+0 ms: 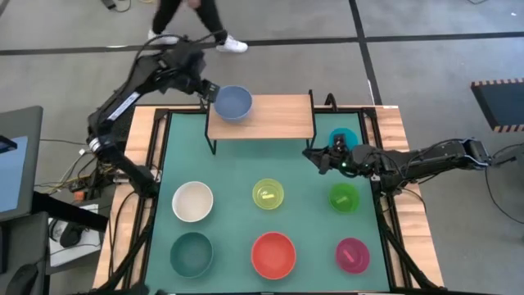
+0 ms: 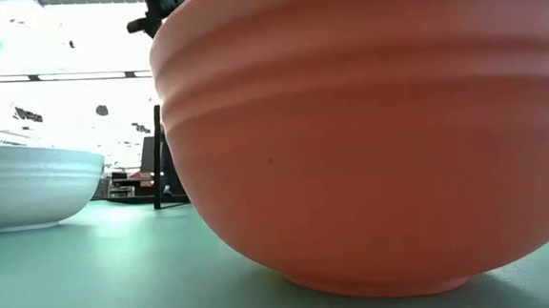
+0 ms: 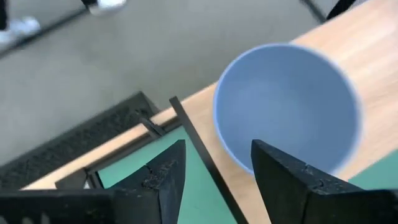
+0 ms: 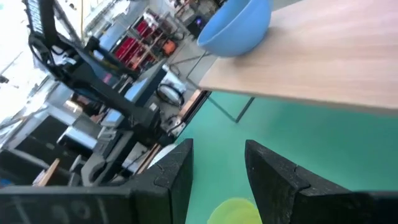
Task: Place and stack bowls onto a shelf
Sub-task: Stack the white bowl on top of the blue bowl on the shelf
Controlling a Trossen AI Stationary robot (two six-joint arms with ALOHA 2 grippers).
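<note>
Overhead, the left claw point(image 1: 207, 88) hovers at the shelf's far-left corner — its two dark fingers point(image 3: 163, 177) spread apart, gripping nothing, just beside the blue bowl point(image 1: 233, 103). That bowl sits upright on the left end of the shelf point(image 1: 274, 119), whose light plank top spans the far edge of the green bench point(image 1: 229, 221); its rim appears to overhang the shelf's edge slightly.

The right claw point(image 1: 322, 159) reaches in low from the right, near the shelf's right front leg, with fingers point(image 4: 171, 171) parted and empty. Just behind it lies the cyan bowl point(image 1: 345, 138), partly hidden by the arm.

Six bowls rest on the mat in two rows, well apart from one another: white point(image 1: 192, 201), yellow-green point(image 1: 268, 194) and green point(image 1: 344, 197) nearer the shelf; dark teal point(image 1: 191, 253), red point(image 1: 273, 255) and magenta point(image 1: 352, 255) in front. From bench level, the red bowl fills most of the frame — the white bowl shows at left.
</note>
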